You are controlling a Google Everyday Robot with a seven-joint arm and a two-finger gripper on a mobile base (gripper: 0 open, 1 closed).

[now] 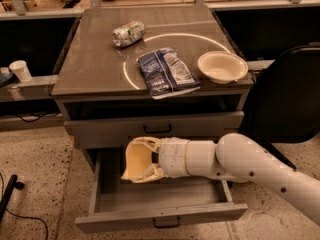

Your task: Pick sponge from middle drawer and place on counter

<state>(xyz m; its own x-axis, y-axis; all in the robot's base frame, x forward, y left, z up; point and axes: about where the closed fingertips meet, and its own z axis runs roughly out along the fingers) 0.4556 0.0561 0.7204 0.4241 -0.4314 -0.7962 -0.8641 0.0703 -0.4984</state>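
Note:
The middle drawer (160,217) is pulled open below the cabinet, and its floor shows grey. My gripper (134,160) reaches in from the right on a white arm and hangs just above the drawer's left half. It is shut on the pale yellow sponge (136,158), which stands on edge between the fingers (148,173). The counter (90,66) above is grey-brown with a thin white circle line.
On the counter lie a crushed can (128,33), a blue-and-white snack bag (166,72) and a white bowl (222,66). A shut drawer front (155,128) sits one level higher. A black chair (290,94) stands at the right. A white cup (20,70) is at the left.

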